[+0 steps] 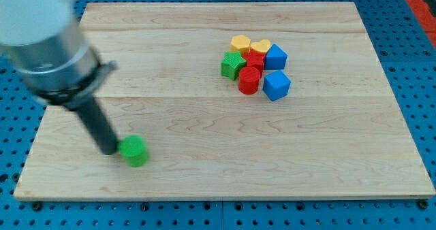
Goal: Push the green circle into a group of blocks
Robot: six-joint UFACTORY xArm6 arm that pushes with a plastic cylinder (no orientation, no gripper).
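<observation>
Wooden worktop (204,155) on blue pegboard. Dark rod slanting down from the view's upper left; no jaws on this end effector, only my tip (110,151), holding nothing, touching or just beside the green circle (135,150) on its left side. Green circle near the view's bottom left, well apart from the cluster (255,67) at upper right: yellow blocks, red blocks, two blue blocks, green star (233,64), all packed together. Cluster up and to the right of the circle; tip roughly opposite, perhaps slightly high for that line.
</observation>
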